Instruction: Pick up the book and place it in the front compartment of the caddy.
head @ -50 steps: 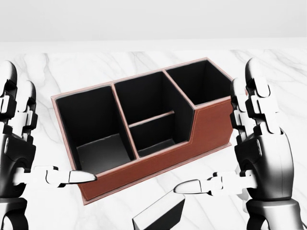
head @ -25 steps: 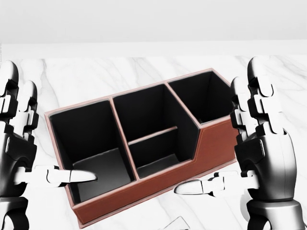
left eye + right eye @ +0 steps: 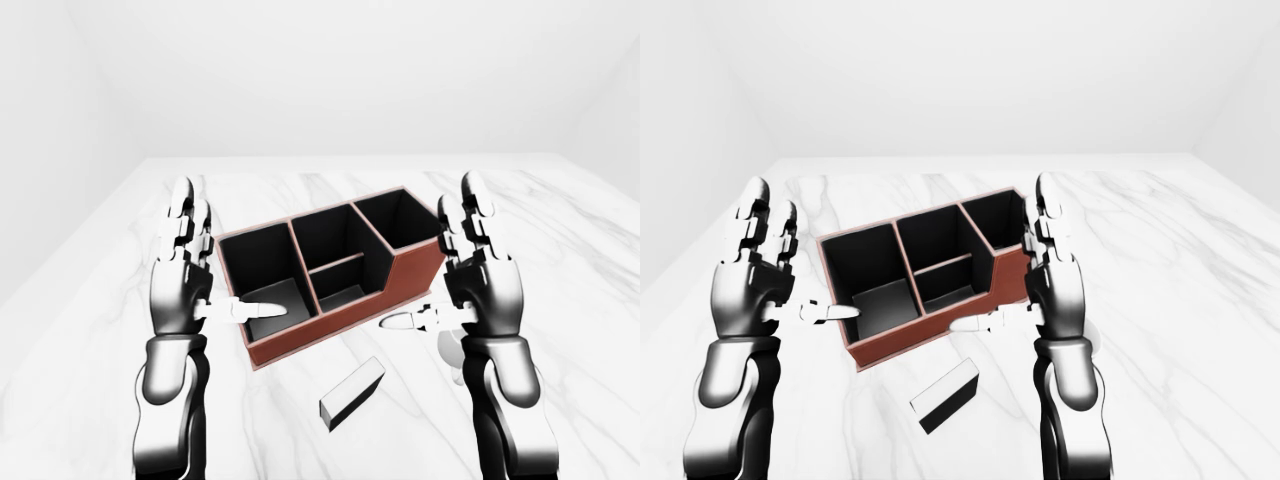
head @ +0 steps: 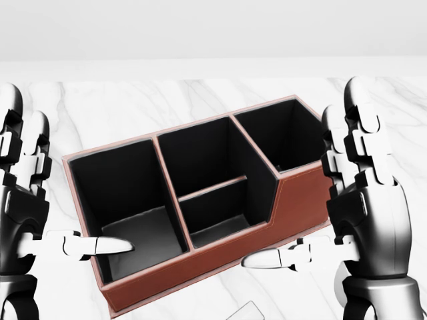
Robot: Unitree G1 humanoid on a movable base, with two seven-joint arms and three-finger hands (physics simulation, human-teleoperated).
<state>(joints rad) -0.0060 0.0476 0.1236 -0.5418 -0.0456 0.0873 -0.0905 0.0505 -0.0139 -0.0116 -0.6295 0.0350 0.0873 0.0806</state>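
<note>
Below the caddy (image 3: 330, 275), book (image 3: 352, 392) unmoved.

Glossy dark-metal left hand (image 3: 182, 290) and right hand (image 3: 480, 285) bear white-tipped, segmented fingers (image 3: 262, 308).

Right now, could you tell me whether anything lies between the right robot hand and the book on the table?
Nothing visible does. The book lies flat on bare marble table, below the caddy in the left-eye view. The right robot hand hangs open above and right of it, with clear space between.
</note>
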